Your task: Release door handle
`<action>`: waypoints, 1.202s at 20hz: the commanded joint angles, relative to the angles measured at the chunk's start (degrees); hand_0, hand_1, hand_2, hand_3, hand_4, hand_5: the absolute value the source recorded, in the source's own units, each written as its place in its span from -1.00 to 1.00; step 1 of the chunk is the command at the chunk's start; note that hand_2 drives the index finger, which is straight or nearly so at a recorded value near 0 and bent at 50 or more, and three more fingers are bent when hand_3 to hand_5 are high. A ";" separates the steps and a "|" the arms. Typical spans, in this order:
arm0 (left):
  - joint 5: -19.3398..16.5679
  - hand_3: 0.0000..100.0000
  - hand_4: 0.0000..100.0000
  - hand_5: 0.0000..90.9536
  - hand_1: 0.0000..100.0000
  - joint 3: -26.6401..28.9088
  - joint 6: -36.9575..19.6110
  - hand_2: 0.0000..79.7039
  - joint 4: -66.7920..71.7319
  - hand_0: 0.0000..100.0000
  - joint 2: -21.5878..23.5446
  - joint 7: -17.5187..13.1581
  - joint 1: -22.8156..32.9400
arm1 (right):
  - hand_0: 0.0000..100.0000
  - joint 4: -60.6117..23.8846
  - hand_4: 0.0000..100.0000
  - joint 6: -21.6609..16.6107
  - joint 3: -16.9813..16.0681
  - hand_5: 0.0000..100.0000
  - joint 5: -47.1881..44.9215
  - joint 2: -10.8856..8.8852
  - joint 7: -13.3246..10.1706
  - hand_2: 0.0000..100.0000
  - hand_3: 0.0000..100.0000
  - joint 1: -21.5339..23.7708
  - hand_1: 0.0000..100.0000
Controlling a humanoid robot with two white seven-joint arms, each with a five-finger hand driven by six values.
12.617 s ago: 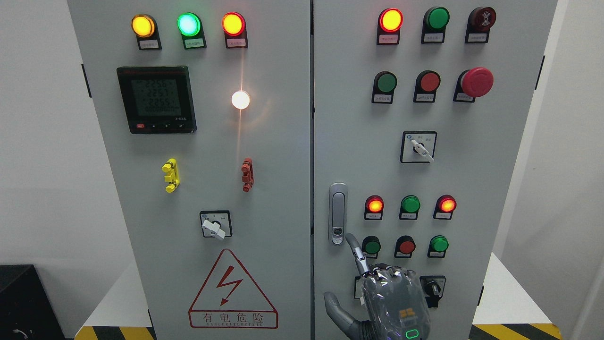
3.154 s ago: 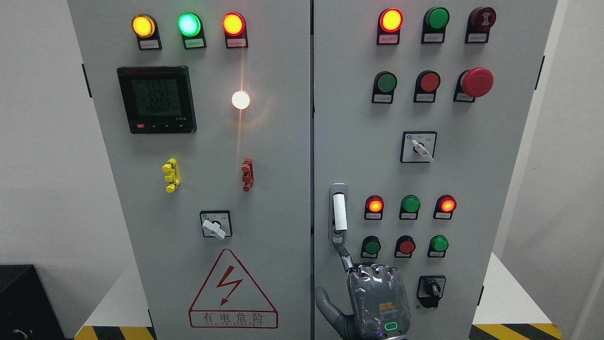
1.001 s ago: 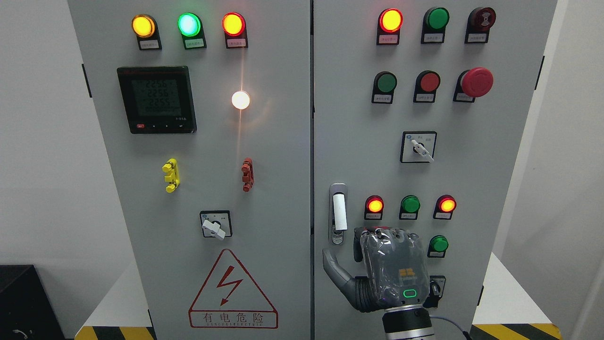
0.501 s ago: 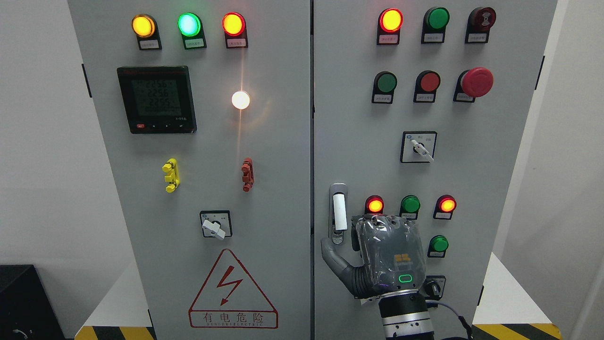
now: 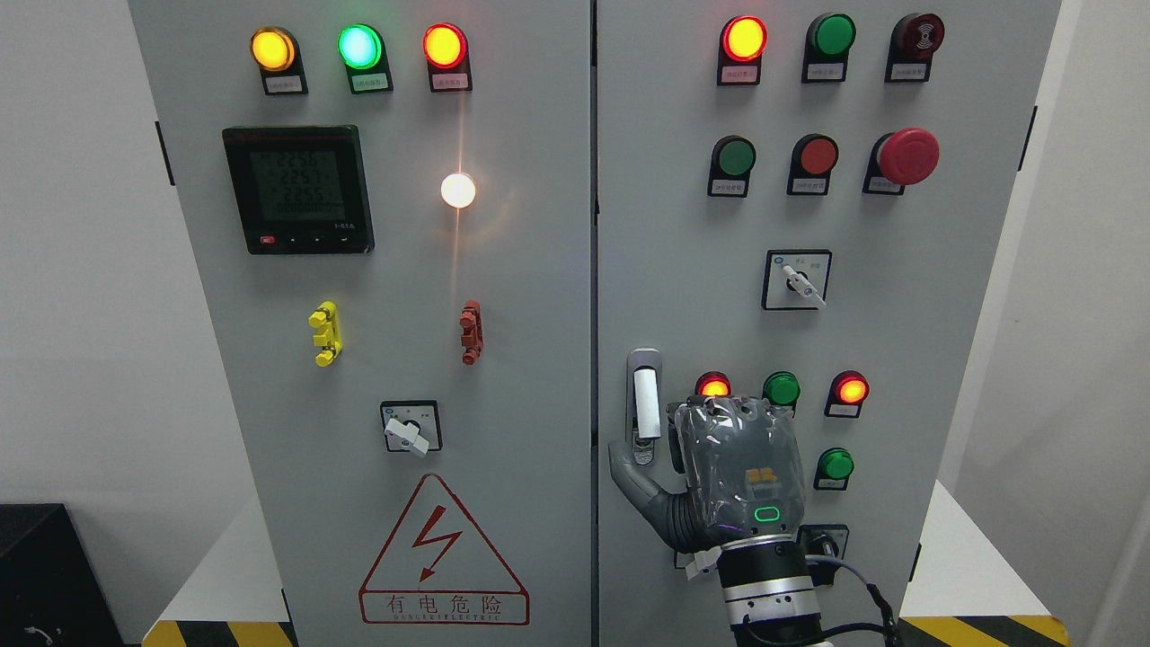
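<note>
Head view: we look straight at a grey two-door electrical cabinet [image 5: 503,296].
Door handle: we see the door handle [image 5: 644,406] upright on the right door [image 5: 898,314], close to that door's left edge and in its lower half; its white lever stands out from the silver housing.
Right hand: our right hand [image 5: 732,472] comes up from the bottom edge, back of the hand toward the camera, just right of the handle.
Fingers: they are curled forward toward the door, with the thumb [image 5: 629,476] spread out to the left, its tip just below the handle's lower end. We cannot tell whether the curled fingers touch the handle or hold anything.
Nearby on the right door: a lit red lamp [image 5: 714,385] peeks over the knuckles; a green button [image 5: 835,465] sits right of the hand.
Left door: a meter [image 5: 298,189] is near its upper left corner and a warning triangle [image 5: 443,553] near its bottom edge.
</note>
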 commanded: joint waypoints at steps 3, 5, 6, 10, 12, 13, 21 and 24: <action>-0.01 -1.00 -1.00 -1.00 0.11 0.00 0.02 -1.00 1.67 -0.76 0.00 0.05 -1.49 | -0.46 1.93 1.00 1.06 -0.16 1.00 0.02 -0.03 -0.09 0.91 1.00 -0.67 -0.31; 0.08 -1.00 -1.00 -1.00 0.11 0.00 0.02 -1.00 1.67 -0.76 0.00 0.05 -1.49 | -0.46 1.93 1.00 1.07 -0.33 1.00 -0.07 0.06 -0.01 0.91 1.00 -0.76 -0.31; -0.01 -1.00 -1.00 -1.00 0.11 0.00 0.02 -1.00 1.67 -0.76 0.00 0.05 -1.49 | -0.46 1.93 1.00 1.07 -0.33 1.00 -0.07 -0.03 0.00 0.91 1.00 -1.02 -0.31; -0.01 -1.00 -1.00 -1.00 0.11 0.00 0.02 -1.00 1.67 -0.76 0.00 0.05 -1.49 | -0.44 1.93 1.00 1.07 -0.33 1.00 -0.07 0.06 0.00 0.91 1.00 -1.46 -0.31; -0.01 -1.00 -1.00 -1.00 0.11 0.00 0.02 -1.00 1.67 -0.76 0.00 0.05 -1.49 | -0.44 2.02 1.00 1.07 -0.33 1.00 -0.07 0.06 0.00 0.91 1.00 -1.46 -0.31; -0.01 -1.00 -1.00 -1.00 0.11 0.00 0.02 -1.00 1.67 -0.76 0.00 0.05 -1.49 | -0.44 2.10 1.00 1.07 -0.33 1.00 -0.07 0.06 0.00 0.91 1.00 -1.46 -0.31; -0.01 -1.00 -1.00 -1.00 0.11 0.00 0.02 -1.00 1.67 -0.76 0.00 0.05 -1.49 | -0.41 2.54 1.00 1.24 -0.42 1.00 -0.07 0.06 0.00 0.90 1.00 -1.90 -0.29; -0.01 -1.00 -1.00 -1.00 0.11 0.00 0.02 -1.00 1.67 -0.76 0.00 0.05 -1.49 | -0.40 2.54 1.00 1.24 -0.42 1.00 -0.07 0.06 -0.09 0.90 1.00 -1.90 -0.29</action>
